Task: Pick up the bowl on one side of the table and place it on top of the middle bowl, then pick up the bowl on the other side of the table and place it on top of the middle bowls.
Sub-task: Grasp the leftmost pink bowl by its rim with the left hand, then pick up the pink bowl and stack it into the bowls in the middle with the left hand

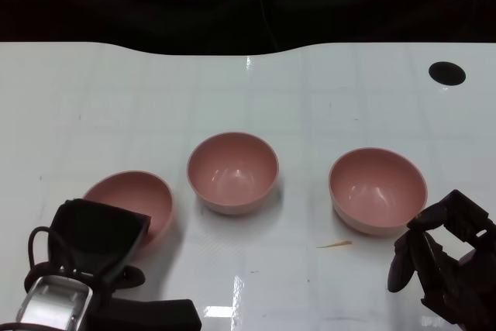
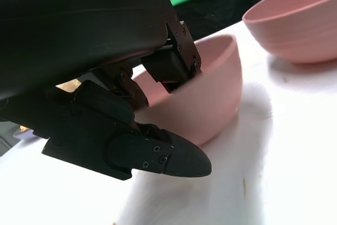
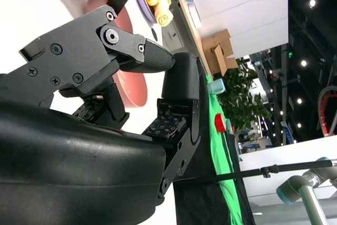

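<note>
- 3 pink bowls sit on the white desk [image 1: 139, 106], in a row across the head view.
- The middle bowl [image 1: 232, 172] stands alone at the centre, well apart from both hands.
- The left bowl [image 1: 132, 199] lies at about 8 o'clock from the middle bowl, tilted, with its near rim hidden behind the left hand [image 1: 97, 242].
- In the left wrist view, the left hand's fingers [image 2: 171, 64] reach over that bowl's rim into the inside, while a lower finger [image 2: 163, 156] lies outside its wall near the desk; the hand has the bowl's rim between them, not yet gripped.
- The right bowl [image 1: 377, 190] sits at about 4 o'clock from the middle bowl, apart from it.
- The right hand [image 1: 446, 257] hovers at 4 o'clock from the right bowl, just beside its near edge, fingers nearly closed and holding nothing; the right wrist view shows the fingers [image 3: 142, 56] nearly closed with the pink bowl beyond them.
- A small tan sliver [image 1: 335, 245] lies on the desk just in front of the right bowl.
- A round black hole [image 1: 447, 74] marks the desk at 2 o'clock, far from the bowls.
</note>
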{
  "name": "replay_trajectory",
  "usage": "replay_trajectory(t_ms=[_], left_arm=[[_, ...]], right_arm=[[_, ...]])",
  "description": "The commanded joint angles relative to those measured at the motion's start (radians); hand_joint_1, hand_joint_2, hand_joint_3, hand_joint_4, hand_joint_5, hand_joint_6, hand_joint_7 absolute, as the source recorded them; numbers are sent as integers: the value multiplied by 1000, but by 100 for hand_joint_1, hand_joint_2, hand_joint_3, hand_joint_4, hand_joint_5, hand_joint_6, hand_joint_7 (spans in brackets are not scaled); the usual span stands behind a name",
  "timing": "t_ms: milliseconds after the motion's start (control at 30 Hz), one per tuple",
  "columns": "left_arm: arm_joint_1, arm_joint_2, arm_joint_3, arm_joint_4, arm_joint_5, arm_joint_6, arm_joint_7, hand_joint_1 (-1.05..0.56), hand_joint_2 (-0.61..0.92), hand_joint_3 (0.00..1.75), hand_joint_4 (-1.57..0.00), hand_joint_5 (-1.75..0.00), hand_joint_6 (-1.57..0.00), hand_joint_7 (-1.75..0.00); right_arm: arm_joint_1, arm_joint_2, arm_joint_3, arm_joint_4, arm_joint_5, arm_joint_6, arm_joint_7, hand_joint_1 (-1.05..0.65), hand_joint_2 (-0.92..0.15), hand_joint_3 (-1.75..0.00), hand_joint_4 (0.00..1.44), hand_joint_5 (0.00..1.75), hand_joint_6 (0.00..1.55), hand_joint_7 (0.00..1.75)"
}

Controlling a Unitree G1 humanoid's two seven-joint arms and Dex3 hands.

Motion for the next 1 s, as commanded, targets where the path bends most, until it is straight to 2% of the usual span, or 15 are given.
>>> replay_trajectory(t_ms=[33,333,433,467,500,533,567,600,667,700,733,800,867,900,1000], left_arm=[[-26,2,-1,50,-32,3,44,-72,92,24,-88,-5,-85,-4],[-103,8,-17,205,-91,-12,148,-66,92,34,-86,-2,-83,-1],[-125,6,-15,254,-130,-45,211,-54,92,33,-97,-8,-91,-5],[-130,7,-13,266,-148,-63,232,-47,92,31,-93,-33,-97,-10],[-134,9,-3,278,-183,-107,262,-40,92,27,-75,-90,-98,-28],[-137,13,3,289,-212,-146,292,-31,92,20,-73,-119,-95,-56],[-140,15,6,299,-233,-173,313,-24,92,13,-75,-139,-88,-88],[-143,18,6,308,-246,-190,327,-22,92,10,-75,-146,-85,-99],[-145,27,17,312,-287,-237,340,-20,92,7,-75,-154,-83,-107],[-145,30,21,313,-302,-256,345,-18,91,5,-72,-166,-76,-126],[-144,36,26,308,-315,-271,342,-17,91,4,-71,-170,-73,-134],[-139,53,34,283,-333,-294,332,-16,92,9,-71,-174,-66,-151],[-135,66,43,260,-348,-313,329,-15,92,12,-71,-174,-64,-159],[-131,78,49,226,-355,-310,305,-15,92,13,-71,-174,-64,-156],[-123,111,69,136,-380,-301,221,-17,92,13,-72,-160,-76,-113]], right_arm=[[7,-9,-6,-14,14,-1,-1,-19,-65,-82,89,162,82,132],[9,-12,-5,-25,13,9,-6,-19,-66,-80,89,164,81,133],[10,-10,-3,-27,11,11,-10,-19,-66,-79,89,163,82,133],[10,-8,-3,-27,9,9,-12,-19,-66,-80,90,163,82,133],[10,-6,-2,-26,5,5,-14,-19,-66,-80,90,163,82,133],[10,-5,-1,-24,3,0,-14,-18,-66,-80,90,163,82,133],[10,-4,-1,-22,2,-3,-14,-18,-66,-81,90,163,82,133],[10,-4,-1,-21,1,-4,-14,-18,-66,-81,90,164,82,133],[7,-4,-2,-13,3,-11,-6,-19,-66,-82,89,164,81,134],[6,-4,-2,-11,3,-13,-4,-19,-66,-81,88,165,80,134],[5,-6,-2,-12,4,-10,-5,-19,-66,-81,88,165,80,135],[5,-7,-1,-11,4,-10,-5,-20,-66,-81,87,165,80,135],[4,-7,-2,-10,2,-11,-7,-20,-65,-81,88,165,80,135],[4,-7,-2,-10,0,-12,-9,-20,-65,-81,88,165,81,135],[0,-8,-6,1,3,-19,-1,-20,-65,-82,88,165,81,134]])
